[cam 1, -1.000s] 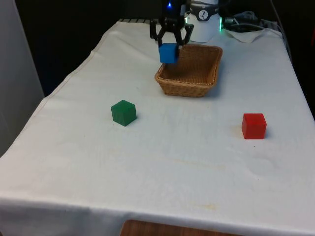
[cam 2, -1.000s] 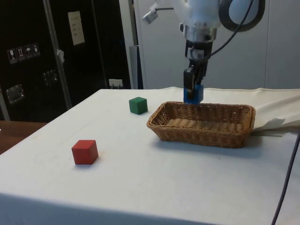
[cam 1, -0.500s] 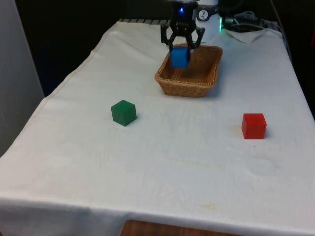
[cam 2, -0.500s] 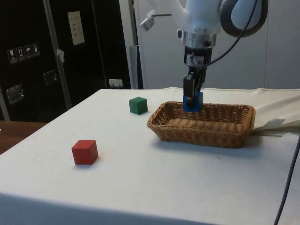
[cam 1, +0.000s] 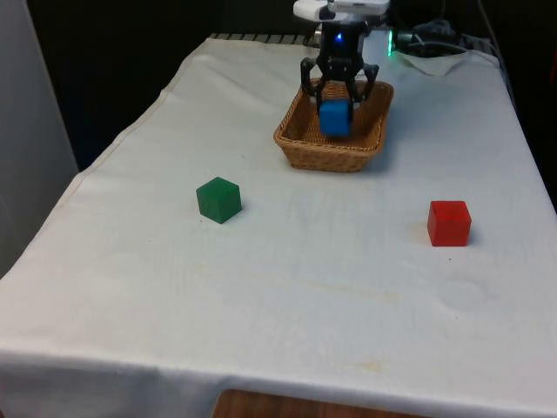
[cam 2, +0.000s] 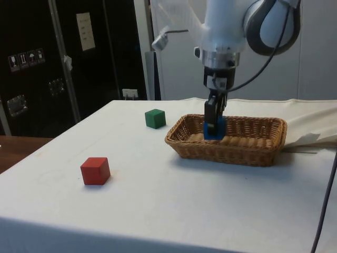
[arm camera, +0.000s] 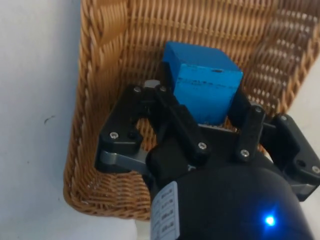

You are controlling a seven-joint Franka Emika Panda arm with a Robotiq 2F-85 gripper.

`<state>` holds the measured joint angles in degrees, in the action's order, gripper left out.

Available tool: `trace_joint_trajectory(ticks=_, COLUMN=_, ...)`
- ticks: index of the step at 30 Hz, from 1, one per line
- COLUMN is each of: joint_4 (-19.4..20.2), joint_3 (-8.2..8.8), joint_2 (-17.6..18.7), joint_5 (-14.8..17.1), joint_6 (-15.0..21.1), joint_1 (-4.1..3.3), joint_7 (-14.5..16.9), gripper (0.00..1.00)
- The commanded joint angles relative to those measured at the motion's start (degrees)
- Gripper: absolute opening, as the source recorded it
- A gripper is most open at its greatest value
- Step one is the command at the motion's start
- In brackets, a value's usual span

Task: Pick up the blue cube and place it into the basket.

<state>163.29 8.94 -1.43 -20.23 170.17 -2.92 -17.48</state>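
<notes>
Two fingers of the gripper clamp the blue cube inside the basket, below its rim, clear of the walls.

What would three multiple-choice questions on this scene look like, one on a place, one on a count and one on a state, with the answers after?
1. Where is the blue cube?
A. over the wicker basket
B. beside the green cube
C. at the cloth's edge

2. How many cubes lie on the cloth outside the basket?
A. one
B. two
C. three

3. What is the gripper doing?
A. hanging open
B. shut on nothing
C. shut on the blue cube

Answers: 1 A, the wrist view shows weave all around it. 2 B, the green cube and the red cube. 3 C, the fingers clamp its sides.
</notes>
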Motion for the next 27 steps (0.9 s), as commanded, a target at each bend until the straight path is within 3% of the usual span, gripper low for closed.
trace_joint_trajectory(ticks=1, joint_4=-0.11, joint_3=-0.40, joint_2=1.26, joint_5=1.38, joint_6=1.32, joint_1=-0.57, joint_7=0.29, gripper=0.07)
trace_joint_trajectory(ticks=4, joint_4=-0.97, joint_3=-0.52, joint_2=2.18, joint_5=0.00, joint_6=0.92, joint_1=0.00, joint_7=-0.17, gripper=0.07)
trace_joint_trajectory(ticks=5, joint_4=-1.09, joint_3=-0.92, joint_2=2.98, joint_5=1.03, joint_6=1.83, joint_1=-0.17, joint_7=0.23, gripper=0.07)
trace_joint_trajectory(ticks=19, joint_4=-1.89, joint_3=-0.63, joint_2=3.50, joint_5=0.11, joint_6=1.55, joint_1=0.00, joint_7=-0.06, gripper=0.08)
trace_joint_trajectory(ticks=20, joint_4=-1.89, joint_3=-0.63, joint_2=3.50, joint_5=0.11, joint_6=1.55, joint_1=0.00, joint_7=-0.06, gripper=0.12)
trace_joint_trajectory(ticks=23, joint_4=-1.95, joint_3=-0.57, joint_2=3.50, joint_5=0.00, joint_6=1.49, joint_1=0.00, joint_7=-0.06, gripper=0.39)
trace_joint_trajectory(ticks=24, joint_4=-1.89, joint_3=-0.63, joint_2=3.50, joint_5=0.06, joint_6=1.49, joint_1=0.00, joint_7=-0.06, gripper=0.39)
trace_joint_trajectory(ticks=25, joint_4=-1.89, joint_3=-0.63, joint_2=3.50, joint_5=0.06, joint_6=1.49, joint_1=0.00, joint_7=-0.06, gripper=0.49)
trace_joint_trajectory(ticks=26, joint_4=-1.95, joint_3=-0.57, joint_2=3.50, joint_5=0.06, joint_6=1.49, joint_1=0.00, joint_7=-0.06, gripper=0.68)
trace_joint_trajectory(ticks=27, joint_4=-1.95, joint_3=-0.57, joint_2=3.50, joint_5=0.06, joint_6=1.49, joint_1=0.00, joint_7=-0.06, gripper=0.77)
